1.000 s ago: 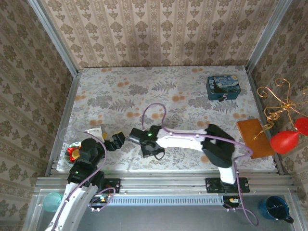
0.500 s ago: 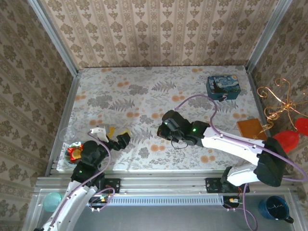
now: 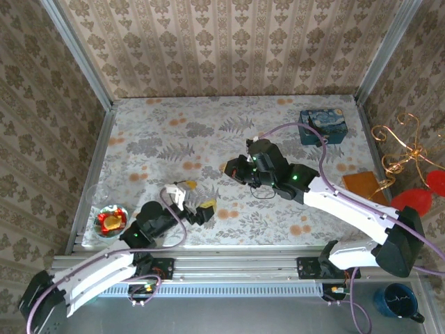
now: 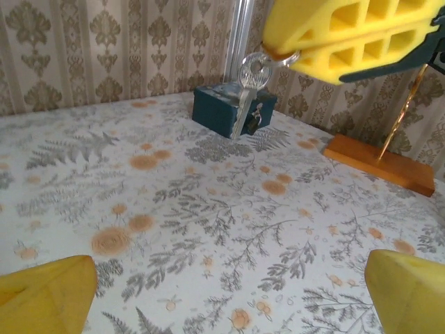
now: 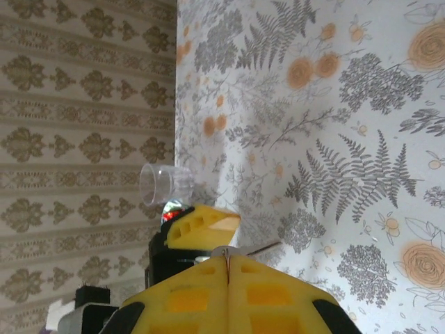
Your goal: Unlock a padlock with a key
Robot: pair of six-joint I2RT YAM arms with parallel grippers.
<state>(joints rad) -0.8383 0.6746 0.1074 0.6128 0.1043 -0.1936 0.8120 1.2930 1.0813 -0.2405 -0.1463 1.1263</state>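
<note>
The right gripper [image 4: 281, 50], pinched tight on a dangling silver key [image 4: 248, 80], should hold it out steadily, while the left gripper [image 3: 196, 200], jaws spread wide, comes to take it.

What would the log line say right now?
left end effector: open, empty | right end effector: shut on key | padlock: by tin, untouched

A floral tabletop [image 3: 174, 132] carries a blue tin [image 3: 321, 126] in its far right corner. Near the right edge lies a wooden base [image 3: 358, 184] with a gold wire stand [image 3: 400, 149] rising from it. A clear cup [image 3: 111, 219] sits at the left edge.
</note>
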